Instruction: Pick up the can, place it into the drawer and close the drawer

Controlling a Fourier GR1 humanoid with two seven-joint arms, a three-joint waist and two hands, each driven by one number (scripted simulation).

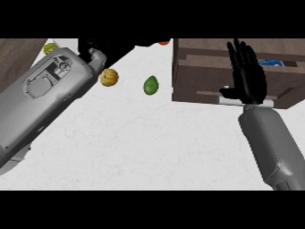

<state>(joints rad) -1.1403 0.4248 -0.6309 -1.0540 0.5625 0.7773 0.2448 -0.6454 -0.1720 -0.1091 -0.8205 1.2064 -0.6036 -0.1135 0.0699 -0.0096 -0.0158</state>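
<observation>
At the right stands a brown wooden drawer [201,67], pulled out over the white counter [154,134]. Inside it a blue can [271,63] shows partly, just right of my right hand. That right hand [248,78] is open, its straight fingers pointing up and lying over the drawer's front panel. Its heel sits by the pale drawer handle [229,102]. My left forearm [42,98] fills the left side. The left hand [100,50] is a dark shape at the top edge, away from the drawer and with nothing visible in it.
A small orange pumpkin-like fruit [109,77] and a green fruit [151,85] lie on the counter between the arms. A yellow-green fruit [49,48] and an orange one [163,43] sit at the top edge. Brown wood [3,58] borders the counter's upper left.
</observation>
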